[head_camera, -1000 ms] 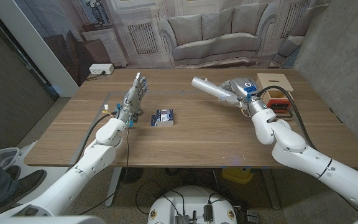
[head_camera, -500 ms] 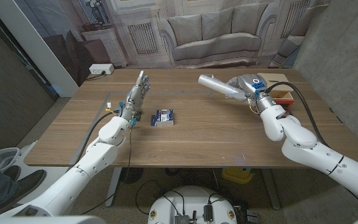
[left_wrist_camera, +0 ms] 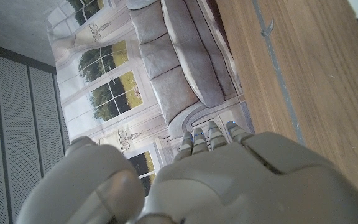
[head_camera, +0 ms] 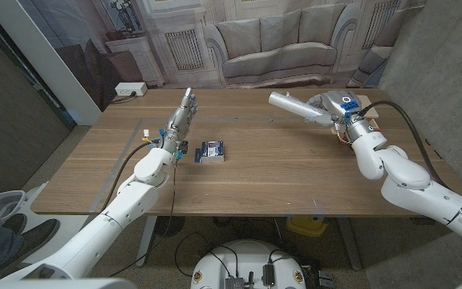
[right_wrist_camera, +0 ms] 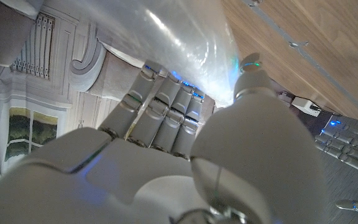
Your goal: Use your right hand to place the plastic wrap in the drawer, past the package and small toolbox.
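We are carrying plastic wrap (head_camera: 293,107) in right hand (head_camera: 333,110), fingers wrapped round roll, moving it rightward over desk (head_camera: 255,172) toward drawer side. Package (head_camera: 212,151) now well behind. Left hand (head_camera: 181,120) is staying up, fingers spread, holding nothing.

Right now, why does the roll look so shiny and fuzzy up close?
In the right wrist view the roll sits very near the lens, so it is out of focus, with white glare streaks and a blue-green glint beside the right hand. In the head view the roll is sharper, with only a pale sheen.
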